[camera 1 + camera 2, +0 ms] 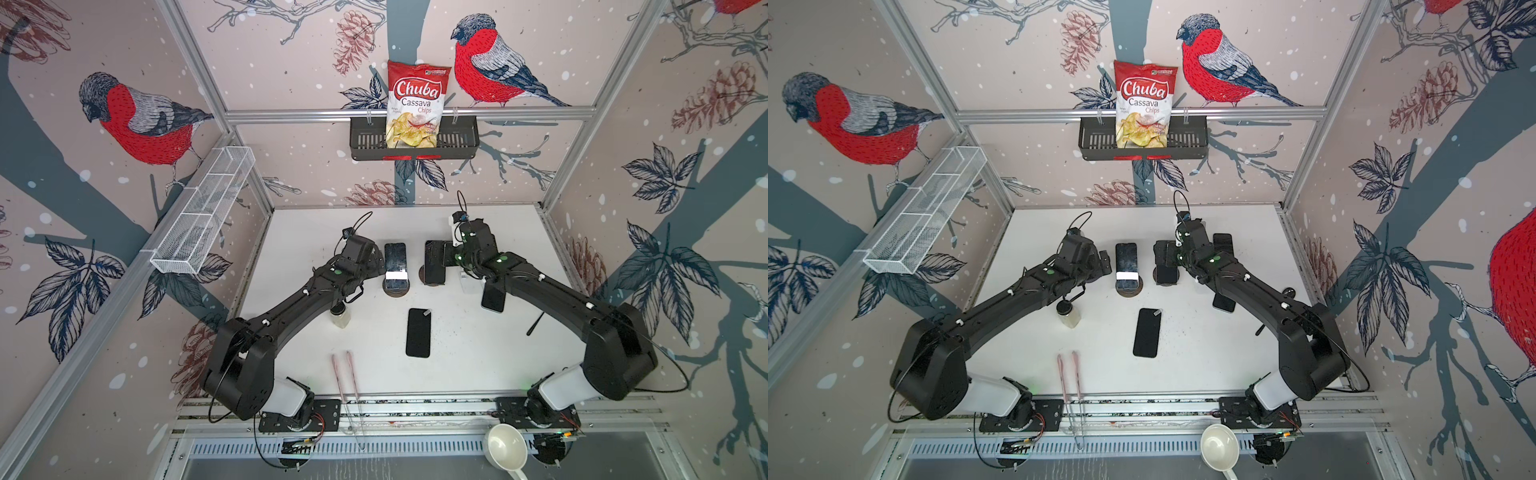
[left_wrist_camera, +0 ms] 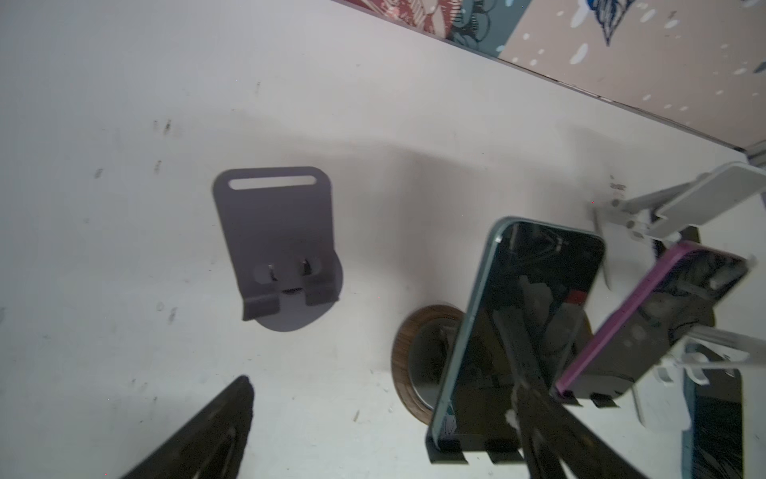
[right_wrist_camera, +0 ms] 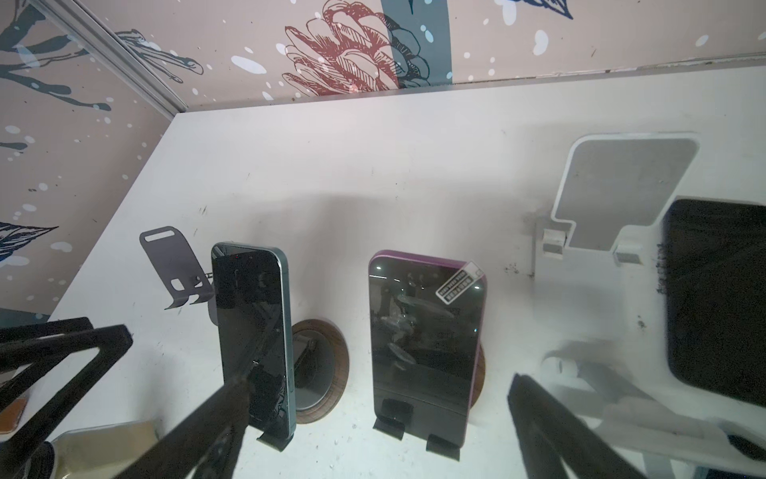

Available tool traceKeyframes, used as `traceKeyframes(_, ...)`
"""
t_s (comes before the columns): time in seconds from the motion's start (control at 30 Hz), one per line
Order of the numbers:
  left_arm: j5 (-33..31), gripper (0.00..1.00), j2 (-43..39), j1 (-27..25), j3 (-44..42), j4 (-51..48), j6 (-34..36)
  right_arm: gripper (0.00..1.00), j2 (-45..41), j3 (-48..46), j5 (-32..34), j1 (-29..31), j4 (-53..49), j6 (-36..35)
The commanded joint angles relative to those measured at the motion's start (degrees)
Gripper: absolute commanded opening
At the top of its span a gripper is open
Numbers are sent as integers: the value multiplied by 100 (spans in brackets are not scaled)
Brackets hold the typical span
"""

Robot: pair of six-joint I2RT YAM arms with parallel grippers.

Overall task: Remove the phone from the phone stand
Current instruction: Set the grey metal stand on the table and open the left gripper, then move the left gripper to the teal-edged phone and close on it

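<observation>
left gripper (image 2: 379, 387) spread wide beside teal phone (image 2: 518, 331) on stand (image 2: 404, 361), right gripper (image 3: 381, 377) apart facing purple phone (image 3: 427, 344)

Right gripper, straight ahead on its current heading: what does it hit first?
Most likely the purple-edged phone, framed between the fingers of the open right gripper in the wrist view; its distance is unclear.
</observation>
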Motion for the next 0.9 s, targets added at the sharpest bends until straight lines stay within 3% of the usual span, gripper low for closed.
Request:
traceKeyframes(0.0,145,97,-111,-158,-160,326,86,99,23,31,170,94,-13,223)
traceKeyframes(0.43,402,97,-321,-403,-642,564,-45,99,-214,-72,288,440,-203,599)
traceKeyframes(0.87,386,96,434,-650,-70,738,-56,99,-233,72,312,437,-361,224)
